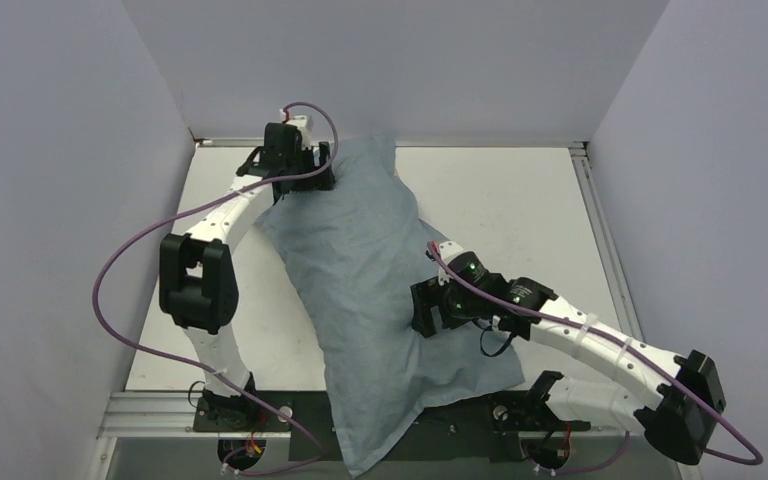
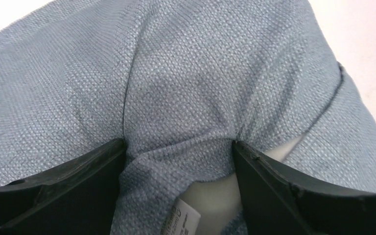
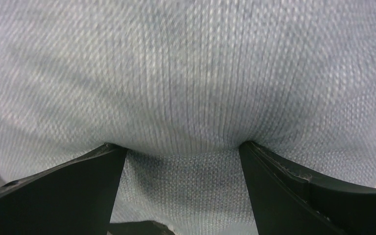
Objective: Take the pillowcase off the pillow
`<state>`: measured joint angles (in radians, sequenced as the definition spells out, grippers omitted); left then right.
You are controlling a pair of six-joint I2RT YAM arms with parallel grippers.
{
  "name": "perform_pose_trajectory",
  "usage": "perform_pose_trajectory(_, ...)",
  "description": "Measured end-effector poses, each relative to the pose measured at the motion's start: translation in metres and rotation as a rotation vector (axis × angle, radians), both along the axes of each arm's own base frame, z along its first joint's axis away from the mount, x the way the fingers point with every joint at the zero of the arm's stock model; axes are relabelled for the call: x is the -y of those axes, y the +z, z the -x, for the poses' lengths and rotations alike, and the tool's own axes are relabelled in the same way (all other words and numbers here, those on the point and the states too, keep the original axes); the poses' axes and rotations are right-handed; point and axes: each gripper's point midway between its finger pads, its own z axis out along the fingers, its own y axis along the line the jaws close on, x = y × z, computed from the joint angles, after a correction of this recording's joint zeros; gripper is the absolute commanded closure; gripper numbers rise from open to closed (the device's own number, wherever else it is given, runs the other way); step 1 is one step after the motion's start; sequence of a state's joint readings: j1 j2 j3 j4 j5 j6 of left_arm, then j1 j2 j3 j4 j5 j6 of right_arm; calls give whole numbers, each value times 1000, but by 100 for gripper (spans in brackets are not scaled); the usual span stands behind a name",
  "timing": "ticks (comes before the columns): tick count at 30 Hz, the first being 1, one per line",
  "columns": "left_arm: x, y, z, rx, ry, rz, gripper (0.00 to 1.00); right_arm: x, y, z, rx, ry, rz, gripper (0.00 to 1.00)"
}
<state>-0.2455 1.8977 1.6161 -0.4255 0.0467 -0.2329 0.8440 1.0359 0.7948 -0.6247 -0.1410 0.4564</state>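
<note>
The pillowcase (image 1: 370, 270) shows its plain grey-blue face and lies diagonally across the table, its near end hanging over the front edge. The white pillow (image 2: 215, 193) shows only through the case's opening in the left wrist view, with a small label (image 2: 181, 220) beside it. My left gripper (image 1: 317, 172) is at the case's far corner, jaws apart and pressed into the bunched hem (image 2: 178, 152). My right gripper (image 1: 422, 312) is at the case's right edge, jaws apart and pushed into the taut cloth (image 3: 183, 171), which bulges between them.
The white table top (image 1: 520, 200) is bare to the right of the case and along its left. Grey walls close in the back and both sides. A metal rail (image 1: 160, 410) carries the arm bases at the front. Purple cables loop off both arms.
</note>
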Motion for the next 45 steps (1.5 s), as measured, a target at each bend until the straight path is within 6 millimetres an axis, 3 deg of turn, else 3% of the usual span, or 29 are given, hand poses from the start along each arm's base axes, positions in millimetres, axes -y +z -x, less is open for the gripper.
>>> perform_pose_trajectory(4, 3, 2, 18, 37, 7, 100, 24, -2, -18, -17, -25, -50, 34, 10)
perform_pose_trajectory(8, 6, 7, 44, 85, 12, 213, 25, 13, -31, -49, -44, -166, 46, 10)
perform_pose_trajectory(15, 18, 10, 91, 151, -17, 365, 26, 44, -26, -113, 11, -339, 93, 10)
perform_pose_trajectory(20, 64, 11, 129, 170, -122, 388, 25, 78, -14, -163, 81, -467, 149, 10)
perform_pose_trajectory(23, 100, 13, 168, 173, -219, 409, 24, 107, 3, -186, 158, -566, 193, 10)
perform_pose_trajectory(26, 121, 9, 210, 137, -298, 445, 22, 121, 23, -201, 241, -629, 207, 10)
perform_pose_trajectory(32, 144, 13, 273, 38, -430, 511, 12, 116, 66, -202, 359, -635, 130, 10)
perform_pose_trajectory(34, 141, 20, 282, 35, -442, 515, 1, 114, 83, -196, 393, -627, 100, 10)
perform_pose_trajectory(40, 111, 35, 283, 81, -345, 452, 4, 96, 135, -169, 501, -528, -35, 10)
perform_pose_trajectory(45, 84, 33, 275, 117, -219, 378, 4, 58, 151, -144, 539, -371, -104, 10)
